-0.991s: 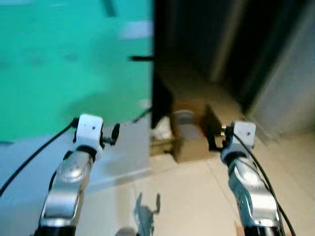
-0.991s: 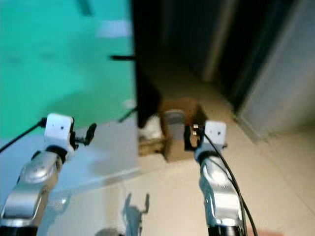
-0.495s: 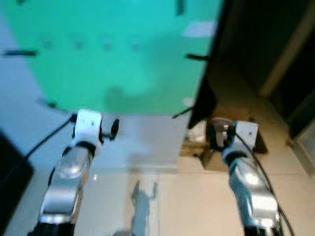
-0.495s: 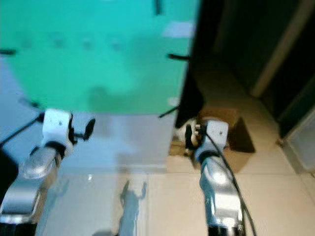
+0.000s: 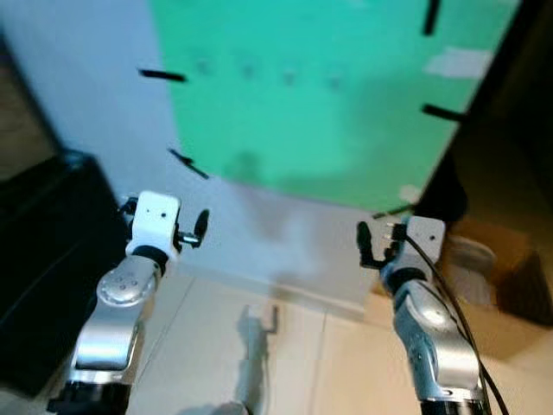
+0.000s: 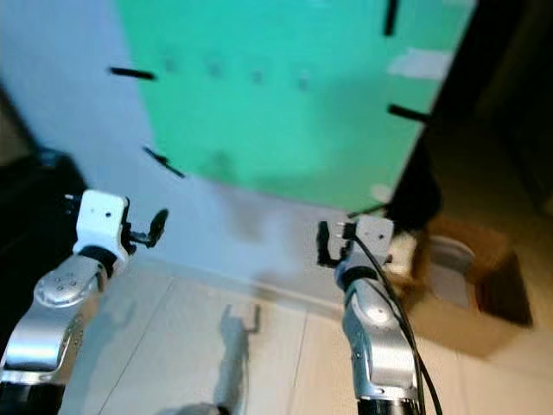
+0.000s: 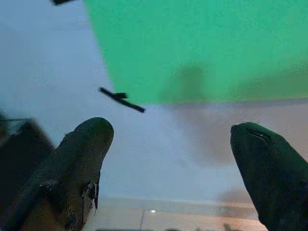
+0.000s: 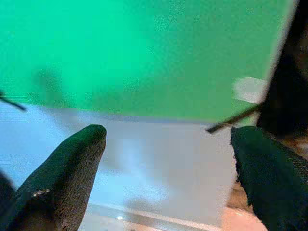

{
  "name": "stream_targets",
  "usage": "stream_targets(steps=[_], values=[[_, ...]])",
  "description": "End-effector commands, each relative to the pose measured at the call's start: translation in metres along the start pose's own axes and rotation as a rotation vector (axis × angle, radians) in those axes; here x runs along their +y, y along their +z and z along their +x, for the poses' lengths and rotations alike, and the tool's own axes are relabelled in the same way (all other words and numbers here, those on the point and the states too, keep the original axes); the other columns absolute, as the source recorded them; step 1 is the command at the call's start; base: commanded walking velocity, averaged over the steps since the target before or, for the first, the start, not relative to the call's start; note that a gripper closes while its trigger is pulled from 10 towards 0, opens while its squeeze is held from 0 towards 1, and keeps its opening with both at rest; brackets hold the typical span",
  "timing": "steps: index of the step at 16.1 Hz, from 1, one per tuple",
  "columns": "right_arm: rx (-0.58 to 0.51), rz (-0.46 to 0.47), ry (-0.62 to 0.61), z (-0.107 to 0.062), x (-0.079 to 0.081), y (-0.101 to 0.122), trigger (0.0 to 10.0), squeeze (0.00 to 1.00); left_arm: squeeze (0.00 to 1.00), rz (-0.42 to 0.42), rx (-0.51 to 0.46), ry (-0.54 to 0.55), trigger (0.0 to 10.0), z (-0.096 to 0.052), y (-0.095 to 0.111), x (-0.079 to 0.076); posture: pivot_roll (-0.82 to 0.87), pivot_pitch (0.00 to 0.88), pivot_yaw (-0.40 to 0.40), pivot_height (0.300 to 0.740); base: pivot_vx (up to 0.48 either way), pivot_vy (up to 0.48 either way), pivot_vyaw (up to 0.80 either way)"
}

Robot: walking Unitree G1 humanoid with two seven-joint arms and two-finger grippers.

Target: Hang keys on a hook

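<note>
Black tape strips lie flat on a white wall around a green panel (image 5: 328,95), one lower strip (image 5: 187,162) near the panel's bottom corner. Keys can't be made out. Left gripper (image 7: 173,159) faces the wall, fingers spread, nothing between them. Right gripper (image 8: 168,168) likewise spread and empty. A cardboard box (image 6: 471,294) sits on the tile floor (image 5: 285,346) at right; dark cabinet (image 5: 43,259) at left.

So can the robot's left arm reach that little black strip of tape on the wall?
Probably yes. The left gripper is open and empty, and the black tape sits just above it on the white wall with nothing between them, though it isn't touching yet.
</note>
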State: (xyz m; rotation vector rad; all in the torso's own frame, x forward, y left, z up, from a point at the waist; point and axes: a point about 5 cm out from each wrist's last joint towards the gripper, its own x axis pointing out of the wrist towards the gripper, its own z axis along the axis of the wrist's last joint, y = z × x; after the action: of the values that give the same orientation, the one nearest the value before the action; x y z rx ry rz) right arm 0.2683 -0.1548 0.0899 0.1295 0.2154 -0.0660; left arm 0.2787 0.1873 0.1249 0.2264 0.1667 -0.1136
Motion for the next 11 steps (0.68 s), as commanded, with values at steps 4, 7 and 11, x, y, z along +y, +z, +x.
stream_targets(steps=[4, 7, 11], values=[[-0.014, -0.015, -0.005, -0.0003, -0.0044, 0.0043, 10.0, 1.0, 0.0, -0.003, -0.009, -0.012, 10.0, -0.0004, 0.0009, -0.0028, -0.01, 0.0, 0.0, 0.74, 0.124, 0.0, 0.8], [-0.023, -0.007, -0.014, 0.001, -0.0043, 0.0057, 10.0, 1.0, 0.0, -0.008, -0.009, -0.006, 10.0, -0.001, -0.0001, -0.002, 0.0, 0.0, -0.016, 0.74, 0.285, 0.0, 0.0], [-0.025, -0.016, -0.008, 0.0041, -0.0031, 0.0073, 10.0, 1.0, 0.0, -0.011, -0.009, 0.005, 10.0, -0.0008, -0.0004, -0.0006, 0.0, 0.0, -0.029, 0.74, 0.301, 0.0, 0.0]])
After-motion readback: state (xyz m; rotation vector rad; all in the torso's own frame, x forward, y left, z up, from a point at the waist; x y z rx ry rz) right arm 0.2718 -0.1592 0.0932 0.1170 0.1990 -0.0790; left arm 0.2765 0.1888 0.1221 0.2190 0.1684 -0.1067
